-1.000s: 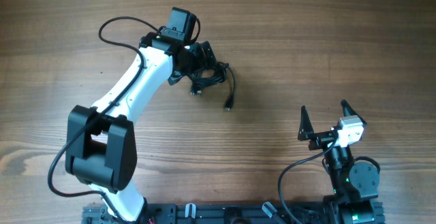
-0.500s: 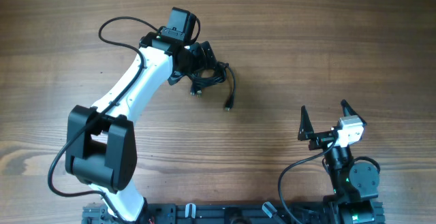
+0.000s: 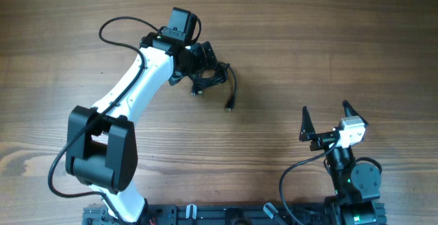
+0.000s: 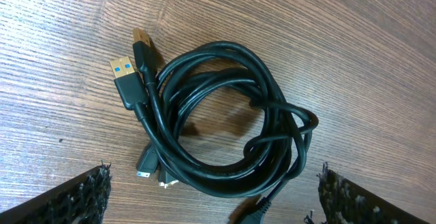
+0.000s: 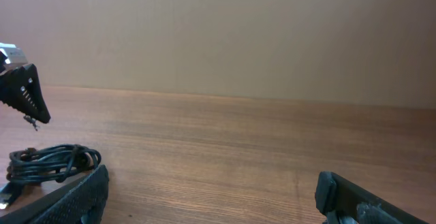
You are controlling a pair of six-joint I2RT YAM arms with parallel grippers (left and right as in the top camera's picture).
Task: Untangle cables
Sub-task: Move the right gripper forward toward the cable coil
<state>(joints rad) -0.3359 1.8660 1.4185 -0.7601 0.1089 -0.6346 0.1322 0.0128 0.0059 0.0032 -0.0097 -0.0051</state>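
"Two arms on the overhead, what have you got?"
"My left gripper [image 3: 197, 65] hangs over the knotted bundle of thin black cables [image 3: 211, 78] on the brown wooden table [image 3: 308, 40]. My right gripper [image 3: 325, 109] is well apart, jaws wide."
"Left wrist?"
"Jaws wide, gripping nothing. The cables lie coiled, two gold USB plugs [image 4: 133, 60] at upper left."
"Right wrist?"
"Cables far off, lower left."
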